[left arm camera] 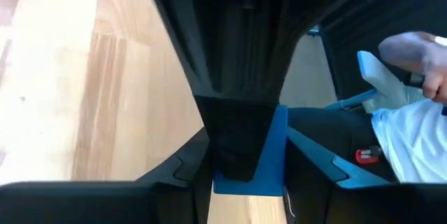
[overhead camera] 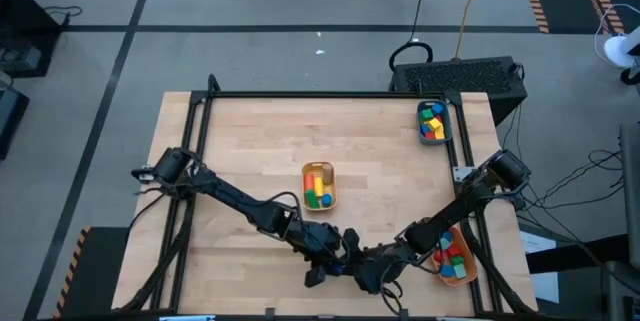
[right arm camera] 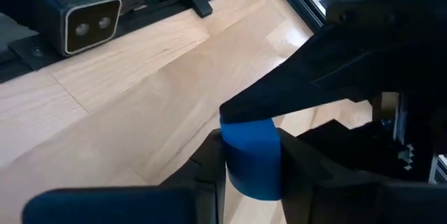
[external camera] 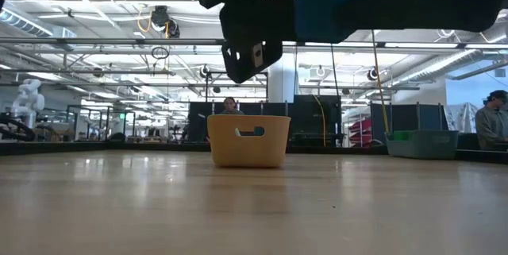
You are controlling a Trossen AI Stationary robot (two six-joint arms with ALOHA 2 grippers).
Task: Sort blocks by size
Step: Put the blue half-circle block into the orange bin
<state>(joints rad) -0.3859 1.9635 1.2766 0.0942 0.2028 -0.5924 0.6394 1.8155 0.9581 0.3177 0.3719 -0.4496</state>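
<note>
Near the table's front edge, both end effectors [overhead camera: 350, 253] clench one blue block [right arm camera: 250, 155] between them.

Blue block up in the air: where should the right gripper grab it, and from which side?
Probably on the two bare sides of the blue block, coming in from the robot's right, opposite the left gripper. The left gripper holds the block across its other faces, so only those sides look free. The right gripper has one finger on each of them.
</note>
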